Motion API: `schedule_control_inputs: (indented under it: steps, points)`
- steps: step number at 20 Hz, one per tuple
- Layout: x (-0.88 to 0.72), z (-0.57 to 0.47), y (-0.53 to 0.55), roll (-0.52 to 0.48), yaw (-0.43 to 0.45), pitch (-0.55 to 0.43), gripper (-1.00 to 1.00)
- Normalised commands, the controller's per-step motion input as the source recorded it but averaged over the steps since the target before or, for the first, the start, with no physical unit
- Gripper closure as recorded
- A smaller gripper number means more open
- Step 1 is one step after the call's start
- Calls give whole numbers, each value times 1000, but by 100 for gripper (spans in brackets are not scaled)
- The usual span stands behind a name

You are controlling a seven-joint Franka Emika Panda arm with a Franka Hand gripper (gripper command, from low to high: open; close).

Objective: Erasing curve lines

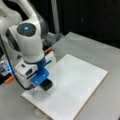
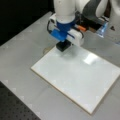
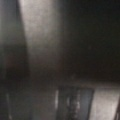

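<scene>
The white board [image 1: 75, 85] is seen lying flat on the grey worktop [image 1: 100, 50] in both front views. The gripper [image 1: 46, 84] is held low over the board's corner nearest the arm base, with a black block at its tip set against, or just above, the white surface; contact cannot be told. In a front view the same black tip [image 2: 63, 46] is found at the board's [image 2: 77, 77] top-left corner. Whether the fingers are spread or pressed together cannot be told. The curve lines cannot be made out on the board. Only dark blur is given by the wrist view.
</scene>
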Motion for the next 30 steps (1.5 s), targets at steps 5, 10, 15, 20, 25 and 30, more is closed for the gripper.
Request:
schedule_control_inputs:
  steps: [5, 10, 15, 20, 25, 30]
  points:
    - [593, -103, -439, 69, -46, 20, 100]
    - [631, -26, -464, 101, -47, 83, 100]
    - [346, 62, -418, 138, 8, 110, 100]
    - [64, 183, -361, 149, 116, 177, 100]
    - [27, 254, -219, 113, 192, 231, 100]
    - [148, 91, -72, 67, 204, 170, 100]
